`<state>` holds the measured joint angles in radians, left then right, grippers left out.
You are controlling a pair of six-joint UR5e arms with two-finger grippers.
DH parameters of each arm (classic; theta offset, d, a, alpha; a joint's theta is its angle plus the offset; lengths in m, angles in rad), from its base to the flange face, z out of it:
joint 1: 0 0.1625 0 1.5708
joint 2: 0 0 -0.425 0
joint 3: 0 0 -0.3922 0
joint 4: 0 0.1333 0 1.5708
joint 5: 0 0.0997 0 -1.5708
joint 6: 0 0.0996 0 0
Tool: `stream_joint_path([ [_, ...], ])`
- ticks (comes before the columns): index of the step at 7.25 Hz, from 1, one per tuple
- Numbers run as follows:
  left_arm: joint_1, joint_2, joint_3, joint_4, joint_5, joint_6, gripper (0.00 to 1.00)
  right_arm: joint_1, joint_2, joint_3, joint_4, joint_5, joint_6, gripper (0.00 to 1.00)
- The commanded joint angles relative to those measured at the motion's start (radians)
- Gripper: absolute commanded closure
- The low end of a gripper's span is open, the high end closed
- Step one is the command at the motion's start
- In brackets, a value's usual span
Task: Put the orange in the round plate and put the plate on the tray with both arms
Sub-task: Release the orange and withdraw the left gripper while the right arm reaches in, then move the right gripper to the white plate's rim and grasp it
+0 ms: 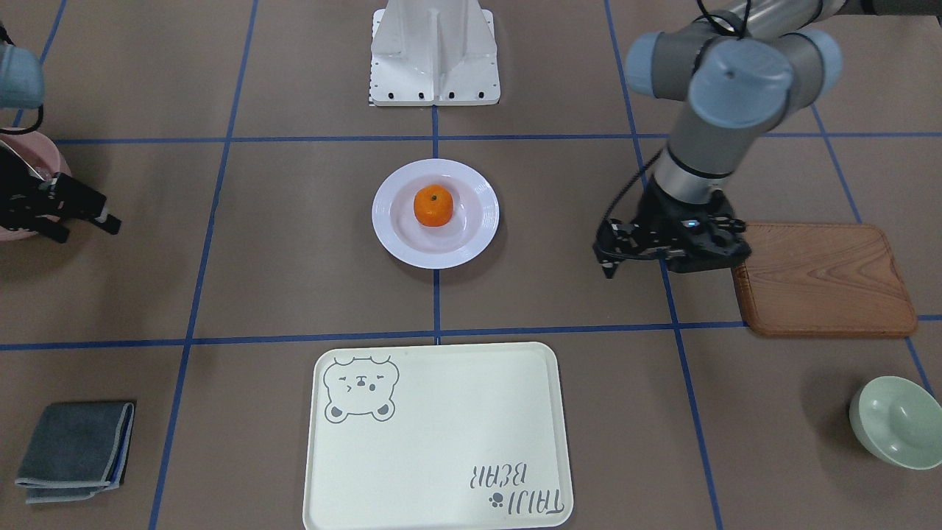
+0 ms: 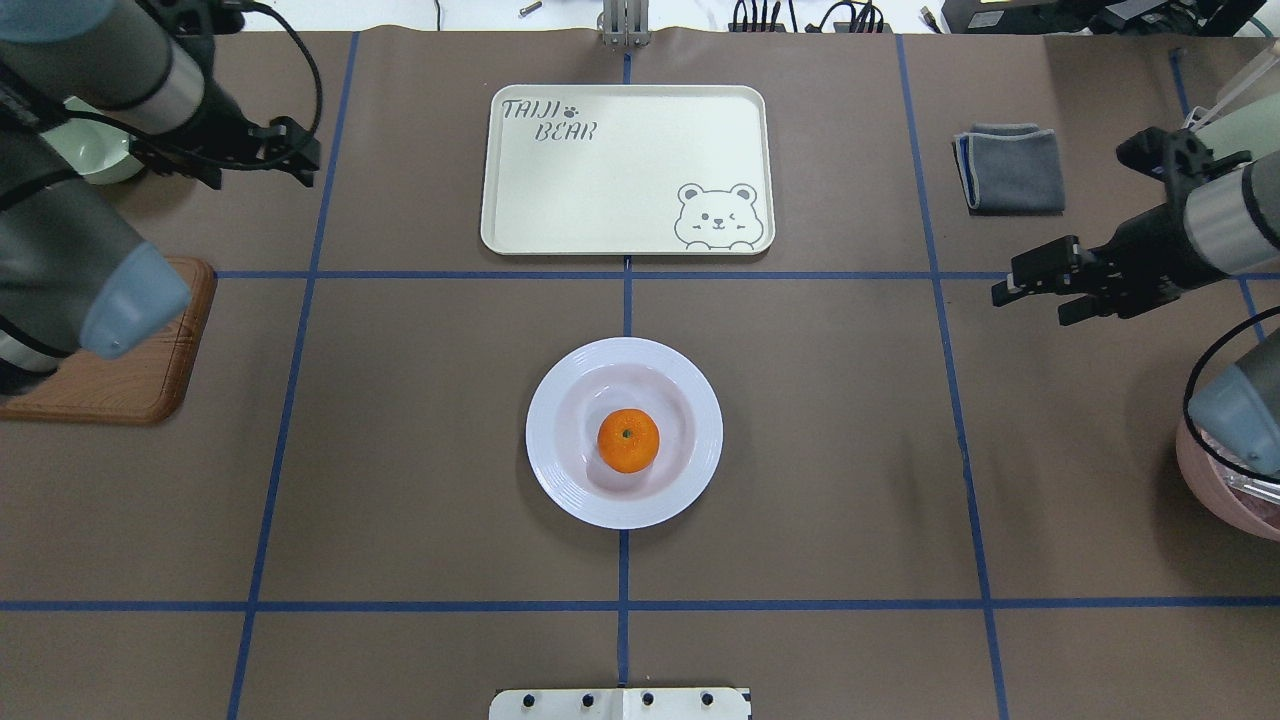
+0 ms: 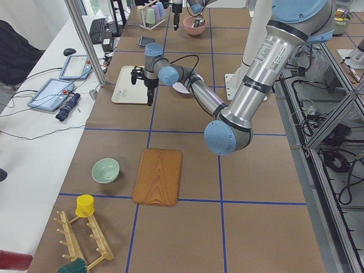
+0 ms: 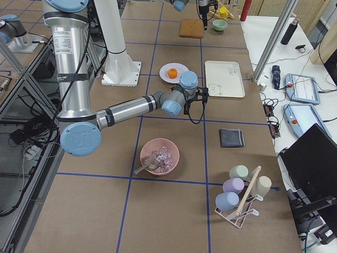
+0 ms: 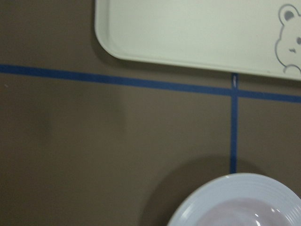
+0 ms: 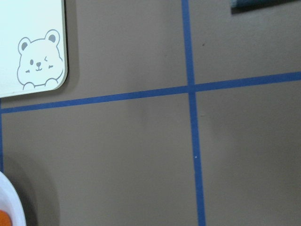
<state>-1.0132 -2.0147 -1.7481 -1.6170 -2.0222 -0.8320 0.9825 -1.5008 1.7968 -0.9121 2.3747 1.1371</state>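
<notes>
The orange [image 2: 628, 440] lies in the middle of the round plate [image 2: 560, 480], which stands at the table's centre. Beyond it, apart from the plate, lies the tray [image 2: 620, 170] with nothing on it. My left gripper [image 2: 310, 160] hovers open and empty off the tray's left side, well away from the plate. Out to the plate's right, my right gripper [image 2: 1025, 300] is also open and empty. The front-facing view shows the orange [image 1: 433, 205], plate [image 1: 390, 235], tray [image 1: 441, 442], left gripper [image 1: 605, 254] and right gripper [image 1: 88, 230]. Both wrist views catch a tray corner [image 5: 197, 33] [image 6: 33, 42] and some plate rim [image 5: 235, 202].
A brown wooden board [image 2: 130, 370] lies at the left edge under my left arm, with a pale-green bowl [image 1: 894, 419] beyond it. A pink bowl [image 2: 1230, 490] sits at the right edge. A folded grey cloth [image 2: 1010, 165] lies right of the tray.
</notes>
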Motion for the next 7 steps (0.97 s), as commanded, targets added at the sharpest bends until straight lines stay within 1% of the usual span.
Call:
stream_joint_path([
  [1,-0.071,0.071,0.004,-0.01,0.0,0.12,0.02,-0.149,0.039,-0.004,0.154,-0.101,0.21,0.0],
  [2,-0.083,0.074,0.007,-0.012,0.005,0.128,0.01,-0.245,0.069,-0.011,0.226,-0.206,0.345,0.0],
  [3,-0.088,0.091,0.012,-0.012,0.007,0.128,0.01,-0.308,0.073,-0.029,0.283,-0.272,0.396,0.0],
  [4,-0.106,0.093,0.031,-0.015,0.02,0.128,0.01,-0.352,0.074,-0.054,0.345,-0.294,0.408,0.0],
  [6,-0.113,0.093,0.035,-0.014,0.02,0.126,0.02,-0.436,0.083,-0.112,0.476,-0.385,0.42,0.0],
  [7,-0.114,0.099,0.036,-0.014,0.022,0.128,0.01,-0.453,0.117,-0.116,0.481,-0.406,0.452,0.0],
])
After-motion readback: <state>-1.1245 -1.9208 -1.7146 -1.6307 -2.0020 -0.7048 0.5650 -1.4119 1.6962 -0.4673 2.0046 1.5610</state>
